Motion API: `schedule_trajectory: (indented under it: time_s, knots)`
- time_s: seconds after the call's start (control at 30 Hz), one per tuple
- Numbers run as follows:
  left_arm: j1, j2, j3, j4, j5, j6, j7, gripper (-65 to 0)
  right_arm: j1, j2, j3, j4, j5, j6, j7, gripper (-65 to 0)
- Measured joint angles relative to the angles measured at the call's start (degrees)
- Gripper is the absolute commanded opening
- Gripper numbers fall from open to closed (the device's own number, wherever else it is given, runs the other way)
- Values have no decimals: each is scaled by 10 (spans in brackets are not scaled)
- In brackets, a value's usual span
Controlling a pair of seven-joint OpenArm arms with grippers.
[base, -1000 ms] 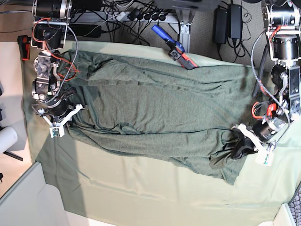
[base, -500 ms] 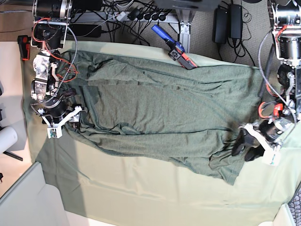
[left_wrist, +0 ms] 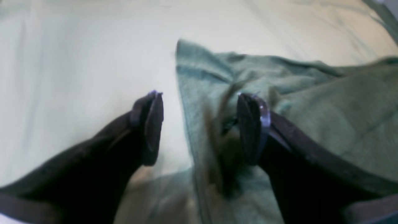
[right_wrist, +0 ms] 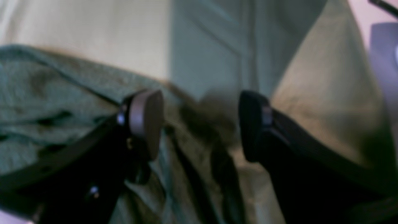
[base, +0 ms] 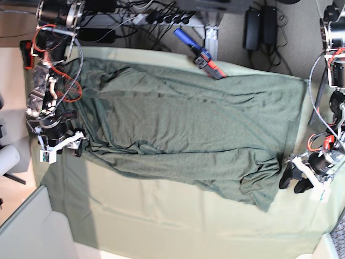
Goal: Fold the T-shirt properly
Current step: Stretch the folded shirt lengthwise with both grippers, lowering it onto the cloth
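Left hand (base: 294, 179) and right hand (base: 69, 147) opened, let go of T-shirt (base: 188, 135), drew outward

No readable text, label, brand, number or sign anywhere you look. Both wrist views blurred, show only cloth and dark fingers, no markings. Base view: small white tags with green patch on each wrist camera mount, too small for you to read. Blue-red tool (base: 200, 54) at table's far edge carries no legible lettering. Black power bricks (base: 260, 27) on floor, labels not resolvable.
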Motion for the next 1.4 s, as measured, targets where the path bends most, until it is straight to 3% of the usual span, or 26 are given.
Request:
schedule_trajectory:
  time_s: [0.17,0.4,0.67,0.83,1.07,1.13,1.23,1.3,1.33,1.4]
  knots:
    - [-56,-2,14,-109,-1,-8,-16,-239,-2,-2,-2,-25,0,1,-2,-268]
    - [-92,3,46,-172,-16,-13,-25,-239,-2,-2,-2,-27,15,1,-2,-268]
    - [-91,6,61,-192,-17,-13,-35,-240,-2,-9,-2,-27,17,1,-2,-268]
    - [-91,27,61,-192,-17,-40,-33,-240,-2,-9,-2,-27,17,1,-2,-268]
    - [-91,37,61,-192,-17,-41,-33,-244,-1,-9,-2,-27,17,1,-2,-268]
    - [-91,37,61,-192,-17,-41,-36,-324,-1,-9,-2,-27,17,1,-2,-269]
    - [-91,37,61,-192,-15,-42,-53,-551,-2,-9,-2,-27,17,1,-2,-271]
    - [-91,37,61,-192,-16,-42,-61,-640,-1,-9,-2,-27,17,1,-2,-337]
    - [-91,37,61,-192,-15,-42,-61,-650,-1,-9,-2,-27,18,1,-2,-415]
    - [-91,37,61,-192,-15,-42,-61,-650,-1,-9,-2,-27,20,1,-1,-633]
